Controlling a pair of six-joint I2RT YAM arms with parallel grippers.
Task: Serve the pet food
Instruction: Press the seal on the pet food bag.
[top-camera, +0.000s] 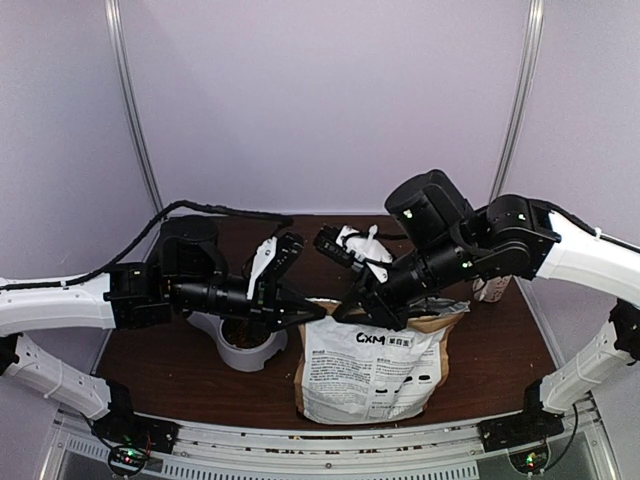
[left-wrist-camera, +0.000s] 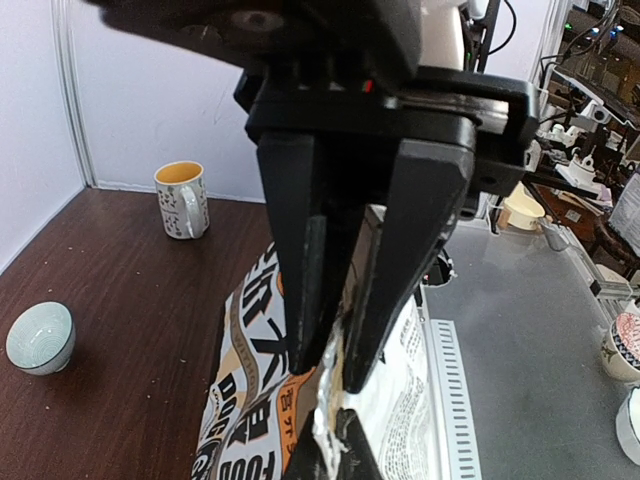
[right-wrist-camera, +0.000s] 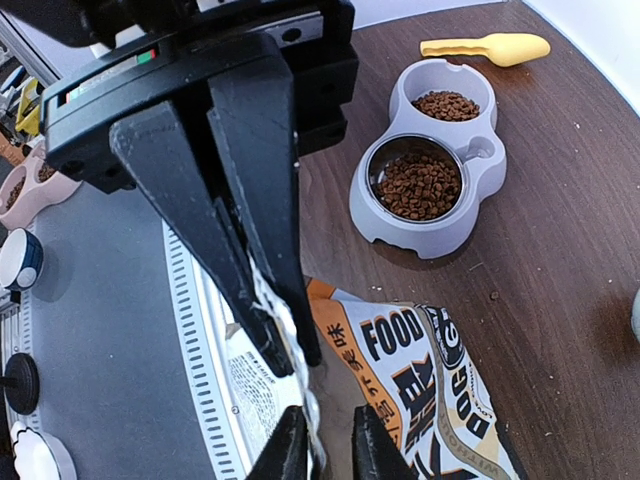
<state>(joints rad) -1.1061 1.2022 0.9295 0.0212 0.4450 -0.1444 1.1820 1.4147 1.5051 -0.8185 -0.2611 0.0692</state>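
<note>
**Both pincers at the top edge of the bag (top-camera: 370, 372), pet food (right-wrist-camera: 418, 186) in the feeder beside it**

The left gripper (left-wrist-camera: 325, 375) is clamped tight on the bag's crumpled foil top, its fingers pressed together with the edge pinched between them. The right gripper (right-wrist-camera: 292, 358) stands narrow at the same top edge, farther along it, with the foil running between its fingers; whether they press the foil I cannot tell. The bag stands upright on the brown table (top-camera: 180, 370). The kibble lies in both wells of a grey double feeder (right-wrist-camera: 400, 228) just left of the bag. A yellow scoop (right-wrist-camera: 487, 48) lies beyond the feeder, farther from the bag.
</note>
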